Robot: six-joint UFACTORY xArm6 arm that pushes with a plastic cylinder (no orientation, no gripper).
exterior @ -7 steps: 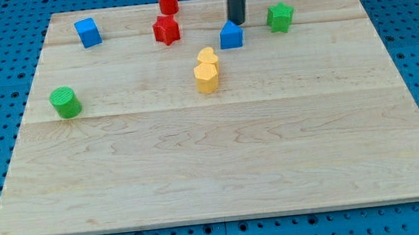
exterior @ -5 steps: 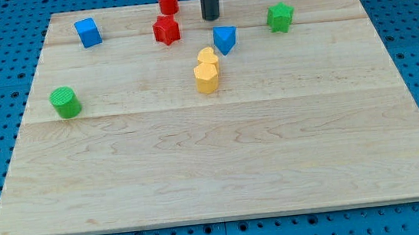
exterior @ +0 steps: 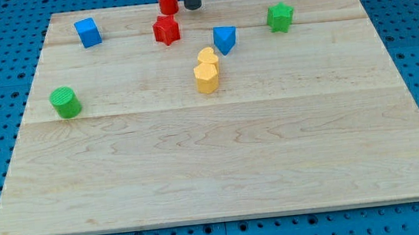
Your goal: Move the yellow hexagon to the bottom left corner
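Tip [exterior: 193, 8] beside red cylinder [exterior: 168, 0] — apart

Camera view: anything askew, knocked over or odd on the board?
Nothing is toppled or damaged. The yellow hexagon sits pressed against a yellow heart just above it, near the board's middle, far from the bottom left corner. My tip is at the view's top edge, beside the red cylinder, touching no block.
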